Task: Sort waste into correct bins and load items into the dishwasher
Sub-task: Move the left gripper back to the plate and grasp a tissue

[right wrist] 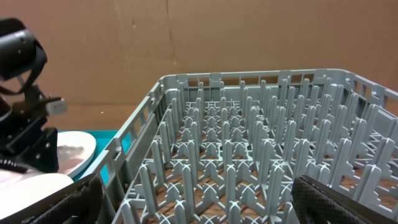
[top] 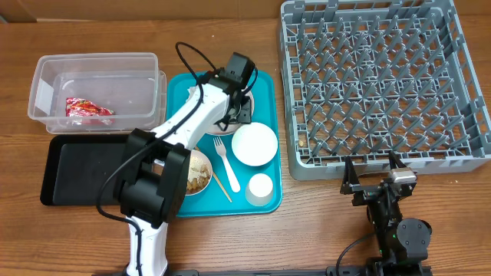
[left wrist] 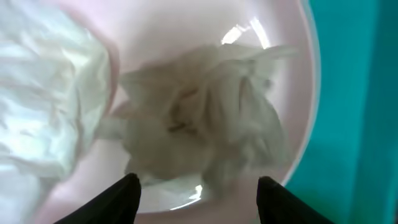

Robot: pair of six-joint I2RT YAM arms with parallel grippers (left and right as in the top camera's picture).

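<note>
In the left wrist view, a crumpled white napkin [left wrist: 211,118] lies in a white plate [left wrist: 186,25]. A second napkin [left wrist: 43,93] lies at its left. My left gripper [left wrist: 198,193] hovers close over them, open, with its black fingertips [left wrist: 121,199] on either side and nothing between them. From overhead, this gripper [top: 239,100] sits over the far end of the teal tray [top: 268,84]. My right gripper [top: 376,172] is open and empty at the front edge of the grey dishwasher rack [top: 383,77]. A red wrapper [top: 88,110] lies in the clear tub [top: 46,73].
On the teal tray are a white bowl [top: 255,144], a small cup [top: 260,188], a plastic fork [top: 227,163], a wooden stick [top: 221,186] and a bowl of food scraps [top: 199,172]. The black tray [top: 77,169] lies left of it. Rack pegs [right wrist: 249,155] fill the right wrist view.
</note>
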